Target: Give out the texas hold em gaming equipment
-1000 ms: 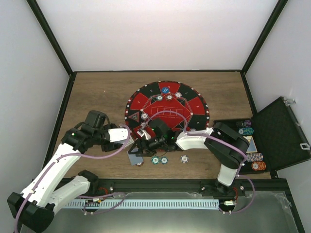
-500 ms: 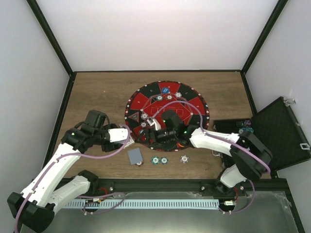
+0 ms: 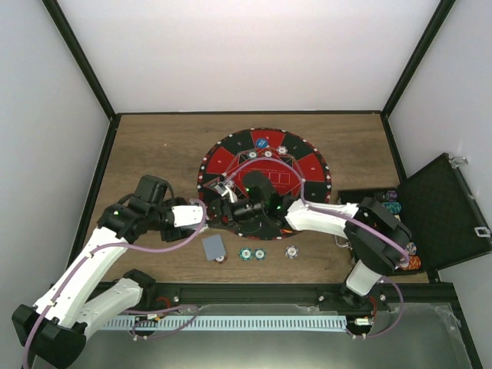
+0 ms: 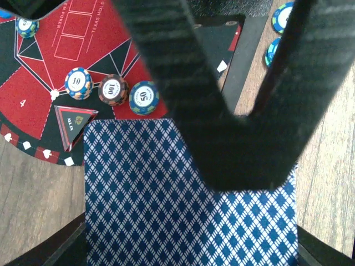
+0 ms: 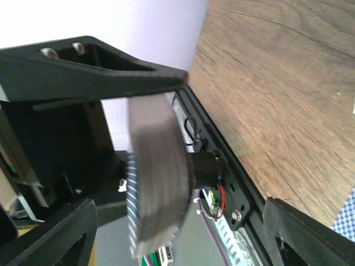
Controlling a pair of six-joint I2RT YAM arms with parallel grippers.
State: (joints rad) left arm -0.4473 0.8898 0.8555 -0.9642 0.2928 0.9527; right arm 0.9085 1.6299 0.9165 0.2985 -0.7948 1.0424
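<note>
The blue diamond-backed playing cards (image 4: 166,183), judged light and slippery, are clamped in the left pincer (image 4: 191,252); the right pincer (image 5: 180,235) is spread wide. An edge pinch is advised.

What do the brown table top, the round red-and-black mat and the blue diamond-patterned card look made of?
Brown table top: wood or wood-look laminate, matte, visible grain. Round red-and-black mat: probably felt or printed fabric, no glare. Blue diamond-patterned card: likely coated paper, crisp print.
</note>
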